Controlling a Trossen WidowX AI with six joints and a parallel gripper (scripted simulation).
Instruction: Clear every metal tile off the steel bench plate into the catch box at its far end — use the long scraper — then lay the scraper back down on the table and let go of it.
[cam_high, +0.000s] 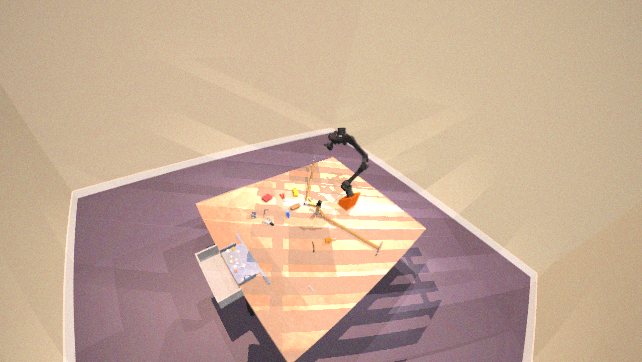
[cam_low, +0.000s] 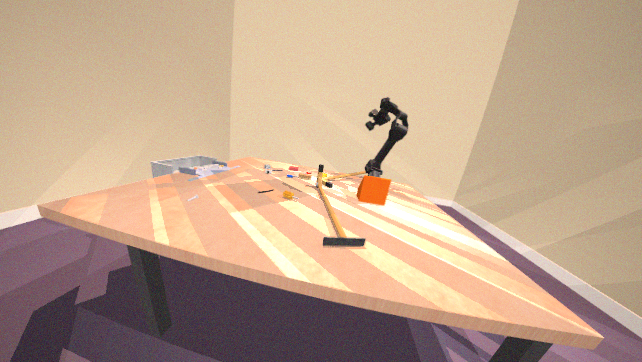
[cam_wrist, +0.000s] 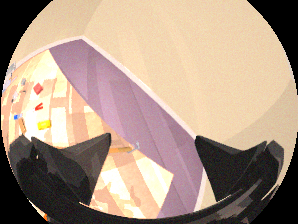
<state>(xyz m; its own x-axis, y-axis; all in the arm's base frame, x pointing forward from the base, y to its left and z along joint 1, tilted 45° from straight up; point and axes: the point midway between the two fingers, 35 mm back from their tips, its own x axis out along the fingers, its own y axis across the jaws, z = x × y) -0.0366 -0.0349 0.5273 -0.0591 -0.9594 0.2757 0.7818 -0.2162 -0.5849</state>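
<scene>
My gripper (cam_high: 328, 142) (cam_low: 370, 119) (cam_wrist: 153, 136) is open and empty, high above the table's back right part. One long-handled tool (cam_high: 350, 232) (cam_low: 331, 212) has a wide dark head toward the near edge; its other end is at a small black-topped stand. A second long-handled tool (cam_high: 310, 181) (cam_low: 346, 175) (cam_wrist: 120, 149) runs toward the back edge. I cannot tell which is the scraper. The steel plate (cam_high: 250, 266) lies at the left edge, with several small pale and orange pieces on it. The grey catch box (cam_high: 216, 272) (cam_low: 172, 167) adjoins its outer side.
The orange block (cam_high: 349, 201) (cam_low: 374, 190) is at the arm's base. A red block (cam_high: 267, 198) (cam_wrist: 38, 88), a yellow block (cam_high: 295, 192) (cam_wrist: 44, 124) and a blue piece (cam_high: 288, 215) lie mid-table. An orange-yellow piece (cam_high: 328, 240) (cam_low: 288, 195) lies left of the first tool.
</scene>
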